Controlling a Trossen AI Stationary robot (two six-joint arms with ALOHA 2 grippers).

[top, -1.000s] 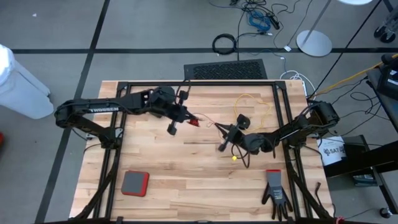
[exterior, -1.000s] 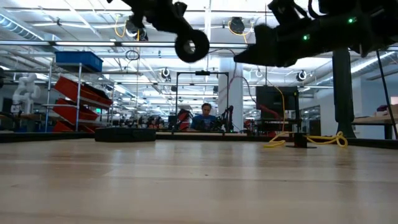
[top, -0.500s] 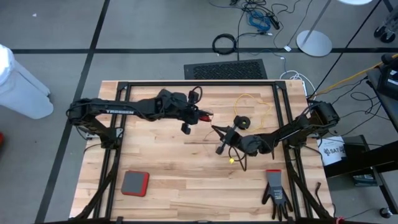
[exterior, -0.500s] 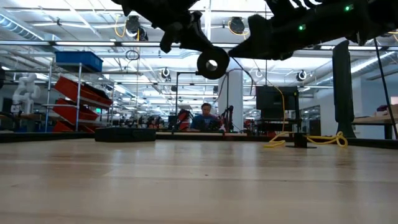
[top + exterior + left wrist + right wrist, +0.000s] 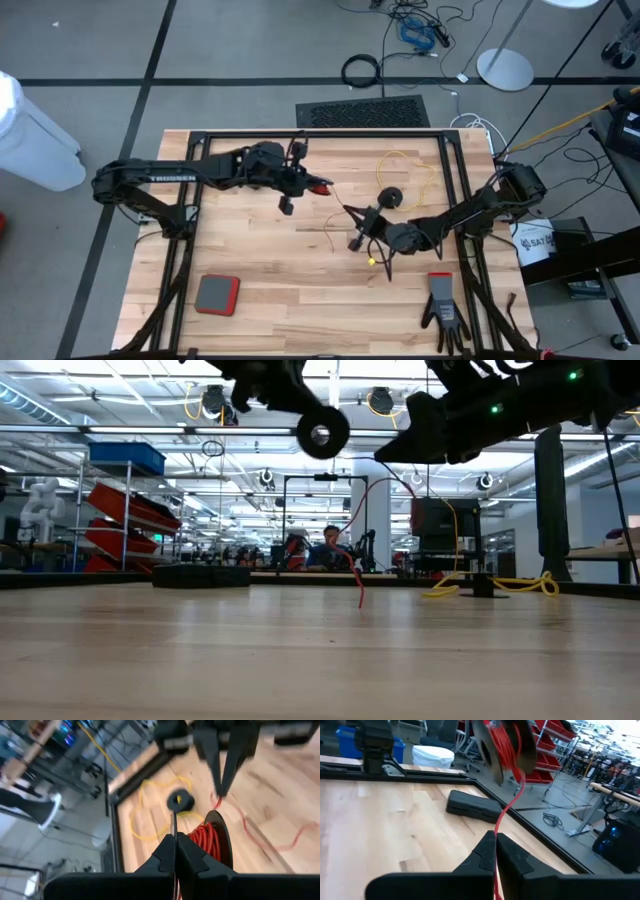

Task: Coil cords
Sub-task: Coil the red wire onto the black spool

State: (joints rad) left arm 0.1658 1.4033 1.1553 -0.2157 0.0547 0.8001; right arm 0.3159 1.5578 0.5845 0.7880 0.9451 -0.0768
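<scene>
So the left gripper (image 5: 173,839) has its fingers clamped all the way together on the thin edge of a small black reel (image 5: 216,840), which has red cord (image 5: 508,804) wound round it. In the overhead shot that gripper (image 5: 312,185) is up off the table with the reel at its tip, a bit of red showing.

The cord runs off the reel and across to the right gripper (image 5: 495,837), which faces the left one from close by. Its fingers are pinched tight too, with the red strand caught between them. From the right wrist camera the reel hangs just above and ahead of those fingertips, and the cord drops straight down into them. From table level, a loose length of the red cord (image 5: 360,582) dangles below the two grippers and its end looks like it reaches the wood.

Just beyond the right gripper (image 5: 352,213), towards the far edge of the table (image 5: 260,270), a second black reel (image 5: 391,197) lies flat, and its yellow cord (image 5: 428,172) sprawls in a loose loop beyond it. Neither gripper is touching that one.

Well away on the near side, behind the left gripper, there's a red-and-grey pad (image 5: 217,294), and near the right arm's side a black glove (image 5: 443,310).
</scene>
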